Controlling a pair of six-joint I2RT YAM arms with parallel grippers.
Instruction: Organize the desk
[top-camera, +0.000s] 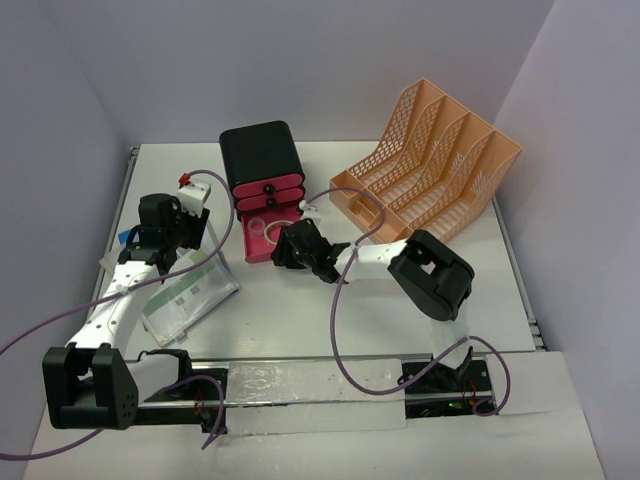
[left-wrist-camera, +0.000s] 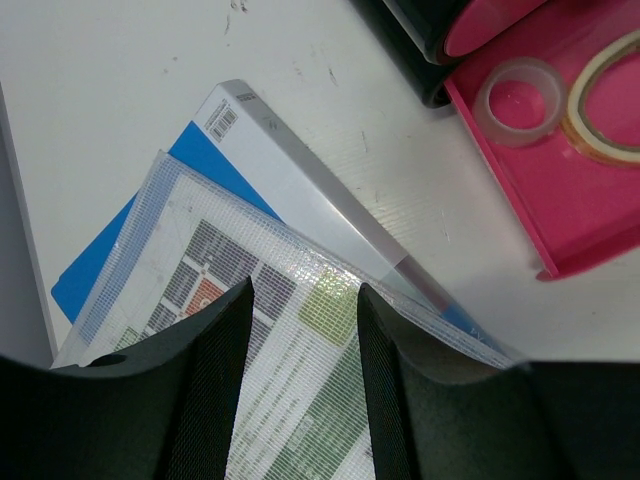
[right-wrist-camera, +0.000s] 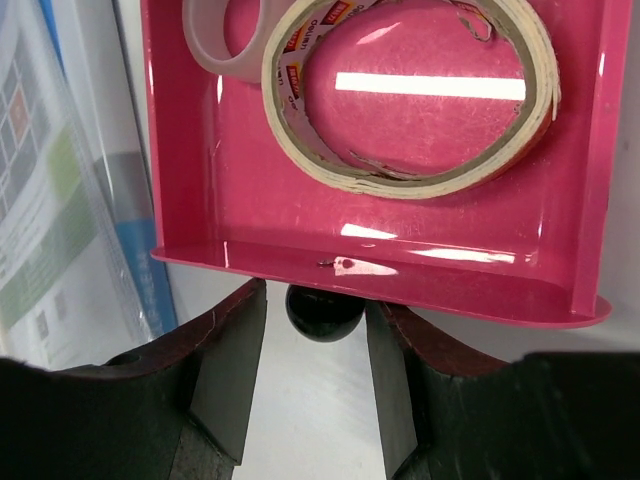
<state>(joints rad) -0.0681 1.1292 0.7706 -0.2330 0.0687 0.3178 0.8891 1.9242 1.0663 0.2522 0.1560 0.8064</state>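
Your desk (top-camera: 500, 290) lies flat beneath everything, its long side running left to right. Your left claw (left-wrist-camera: 305, 290) hangs half open over the mesh pouch (left-wrist-camera: 180, 260), holding nothing. Your right claw (right-wrist-camera: 315, 300) stands half open astride the pink drawer (right-wrist-camera: 590, 150)'s black knob (right-wrist-camera: 323, 315), not clamped.

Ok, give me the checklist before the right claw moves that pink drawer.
1. Right claw around the drawer knob: ok, the knob sits between open fingers with a gap on each side.
2. Contents inside the pink drawer: ok, the big tape roll and the clear tape roll lie within its walls.
3. Drawer shut: not ok, it stands pulled out.
4. Blue folder clear of the drawer's side: cannot tell, they lie very close.
5. Left claw out of the way: ok, it is open above the mesh pouch.
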